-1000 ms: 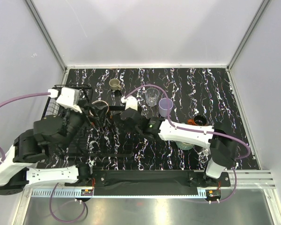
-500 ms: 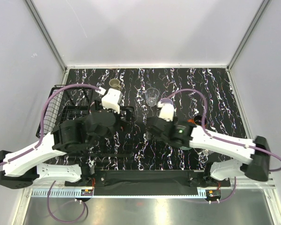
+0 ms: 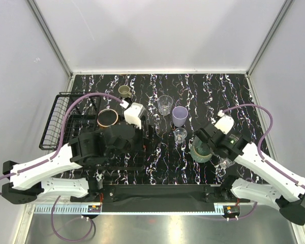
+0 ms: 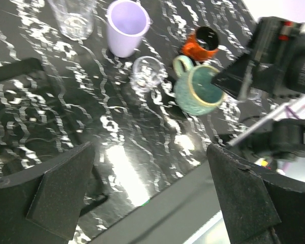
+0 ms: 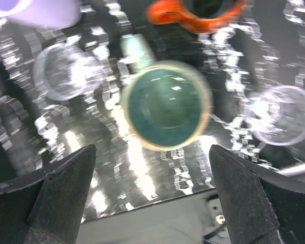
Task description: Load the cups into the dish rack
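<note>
One teal mug (image 5: 168, 104) sits upright at the near right, well apart from the rack (image 3: 53, 122) at left, below my right claw (image 5: 152, 150), spread wide and empty; glazed, heavy and slick, it wants, I judge, a pinch over its rim wall.

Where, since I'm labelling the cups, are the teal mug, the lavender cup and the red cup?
teal mug (image 5: 166, 105), right wrist view, inside of its bowl.
lavender cup (image 4: 122, 44), left wrist view, outer wall.
red cup (image 4: 193, 50), left wrist view, outer red wall.
</note>
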Available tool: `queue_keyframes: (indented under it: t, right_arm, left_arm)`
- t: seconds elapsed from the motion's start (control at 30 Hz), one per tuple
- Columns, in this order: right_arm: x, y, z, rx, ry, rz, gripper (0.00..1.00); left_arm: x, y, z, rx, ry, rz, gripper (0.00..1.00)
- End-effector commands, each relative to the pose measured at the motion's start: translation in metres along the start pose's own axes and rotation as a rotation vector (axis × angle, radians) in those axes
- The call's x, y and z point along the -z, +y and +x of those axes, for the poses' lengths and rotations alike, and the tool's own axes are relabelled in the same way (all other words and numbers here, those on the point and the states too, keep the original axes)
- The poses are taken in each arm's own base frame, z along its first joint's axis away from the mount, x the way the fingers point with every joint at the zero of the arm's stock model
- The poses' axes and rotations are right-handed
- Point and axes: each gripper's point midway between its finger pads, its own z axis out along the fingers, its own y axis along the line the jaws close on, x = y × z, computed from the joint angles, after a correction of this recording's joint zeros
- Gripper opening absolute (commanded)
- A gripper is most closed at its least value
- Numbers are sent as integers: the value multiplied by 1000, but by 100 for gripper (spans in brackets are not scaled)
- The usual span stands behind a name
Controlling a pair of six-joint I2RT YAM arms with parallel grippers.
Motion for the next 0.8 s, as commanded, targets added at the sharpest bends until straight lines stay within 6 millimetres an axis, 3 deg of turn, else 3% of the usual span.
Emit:
queue_keyframes:
  t: [0.0, 0.2, 0.47, 0.63, 0.77]
  right_arm:
    - [-9, -32, 6, -20, 44, 130, 100]
    - [-21, -57, 5, -80, 59, 186, 96]
    - [-30, -55, 9, -128, 76, 190, 84]
    - [-35, -55, 16, -127, 99, 201, 81]
    - [-38, -56, 21, -135, 111, 203, 80]
  left_arm:
    - [-4, -25, -4, 108, 0, 90, 99]
    - [-17, -30, 13, 153, 61, 82, 99]
    - [-24, -48, 29, 139, 171, 129, 99]
    - [-27, -41, 32, 139, 190, 68, 99]
    - [-26, -46, 34, 115, 209, 102, 99]
